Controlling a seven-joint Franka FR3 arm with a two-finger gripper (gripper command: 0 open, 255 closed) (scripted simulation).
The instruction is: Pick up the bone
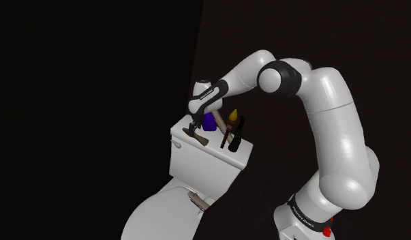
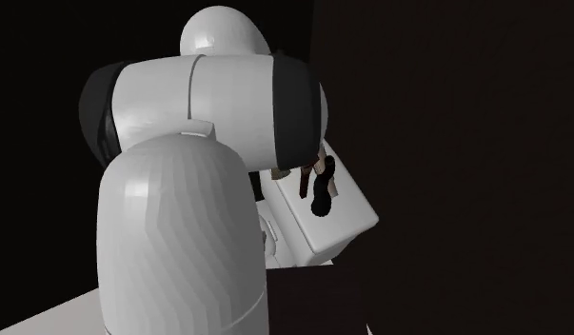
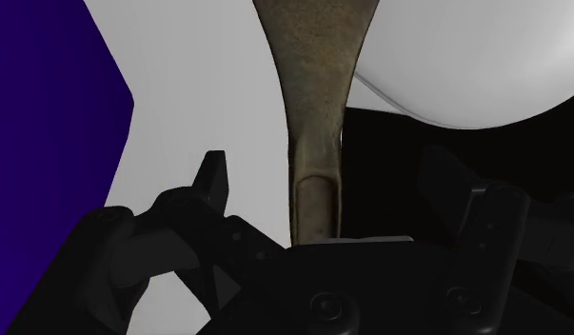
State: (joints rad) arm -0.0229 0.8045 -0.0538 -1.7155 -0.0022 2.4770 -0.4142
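A brownish bone lies on the white lid of a toilet tank, near the lid's end at the shoulder view's left. My black gripper is down over it. In the wrist view the bone's narrow shaft runs between my two fingers, and my gripper stands open. The left finger is well clear of the shaft, and the right finger is also apart from it. In the second exterior view the arm hides the gripper and most of the bone.
A purple block stands just behind the gripper and shows large beside the left finger. A black bottle and a yellow-tipped object stand further along the lid. The toilet bowl is below. A black area lies beyond the dark wall.
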